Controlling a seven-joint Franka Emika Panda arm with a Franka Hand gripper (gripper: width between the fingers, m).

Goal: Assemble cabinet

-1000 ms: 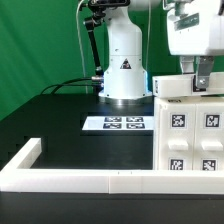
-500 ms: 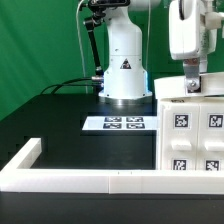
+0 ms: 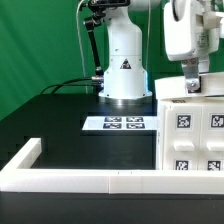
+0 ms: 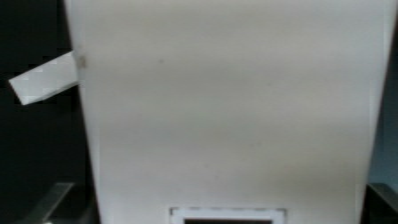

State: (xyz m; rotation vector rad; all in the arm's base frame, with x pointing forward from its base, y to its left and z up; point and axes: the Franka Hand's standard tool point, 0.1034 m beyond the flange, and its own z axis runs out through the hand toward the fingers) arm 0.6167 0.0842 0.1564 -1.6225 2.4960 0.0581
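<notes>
White matte plastic cabinet box (image 3: pixel 190 135) sits on the black table (image 3: pixel 70 125) at the exterior view's right, tagged face toward the camera. It's cropped, so the long axis is unclear. The tool (image 3: pixel 193 86) is at its top edge, can't tell if it's gripping.

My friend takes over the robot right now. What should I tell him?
The tool is down at the top edge of the cabinet, at the exterior view's right. Whether it is gripping cannot be told.
The cabinet stands behind the border rail, tags facing the camera.
The marker board lies flat mid-table.
Done: the box looks partly built.
Left: check whether it is gripping first. Which parts are missing is not visible.
</notes>
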